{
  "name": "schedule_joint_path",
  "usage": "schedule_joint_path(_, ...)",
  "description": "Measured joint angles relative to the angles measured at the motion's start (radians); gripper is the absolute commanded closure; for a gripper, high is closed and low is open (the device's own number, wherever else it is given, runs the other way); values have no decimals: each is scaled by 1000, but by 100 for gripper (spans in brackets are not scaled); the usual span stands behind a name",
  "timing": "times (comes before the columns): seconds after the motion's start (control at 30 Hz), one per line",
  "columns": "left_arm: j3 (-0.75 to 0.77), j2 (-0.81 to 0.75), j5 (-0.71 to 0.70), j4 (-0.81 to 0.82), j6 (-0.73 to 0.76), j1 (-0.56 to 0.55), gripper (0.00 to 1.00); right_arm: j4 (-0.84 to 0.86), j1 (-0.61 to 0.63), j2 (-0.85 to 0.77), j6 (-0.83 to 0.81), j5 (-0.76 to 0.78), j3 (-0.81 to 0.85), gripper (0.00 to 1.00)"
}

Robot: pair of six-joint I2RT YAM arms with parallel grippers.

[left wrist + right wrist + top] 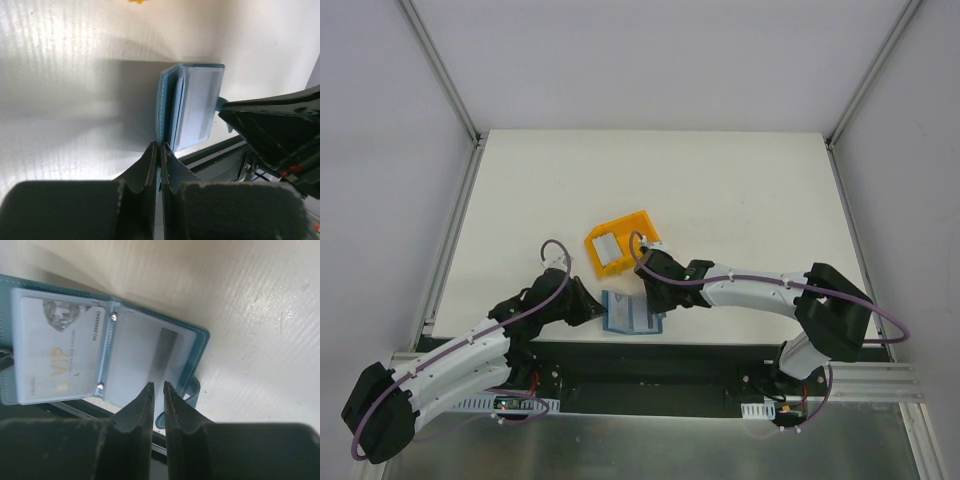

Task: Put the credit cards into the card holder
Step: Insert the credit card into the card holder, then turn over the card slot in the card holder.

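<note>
Down low, left gripper (160, 146) pinches card holder (166, 100); right gripper (157, 386) hovers.

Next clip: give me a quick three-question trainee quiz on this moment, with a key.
1. True or false: the left pincer is shut on the edge of the wallet.
2. Where is the VIP card? A) lying loose B) in a wallet pocket C) folded in half
3. Fill in: in the top view, a pale card lies in the ___ bin.
Key: 1 true; 2 B; 3 yellow.
</note>
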Motion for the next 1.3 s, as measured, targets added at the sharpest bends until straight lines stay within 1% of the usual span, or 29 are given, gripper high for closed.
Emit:
schedule_joint_path(0.1,34,4,0,-14,15,0,100,-25,0,0,3,5,-2,86)
schedule_joint_path(0.17,49,11,1,-17,23,0,100,-42,0,0,1,11,-2,89)
schedule_joint_path(0.47,63,24,2,-47,42,0,100,-116,0,0,-19,17,-3,89)
schedule_joint_path(0.87,144,121,27,-50,74,-5,100,-66,-4,12,1,3,-43,87)
schedule_joint_path(1.1,219,231,26,-32,93,-77,100,-42,-14,29,23,-11,-53,87)
schedule_joint_path(1.2,254,296,24,-6,93,-125,100,-15,-24,9,39,-18,-79,87)
schedule_joint_path(1.3,265,328,19,15,85,-147,100,19,-38,-24,57,-18,-118,85)
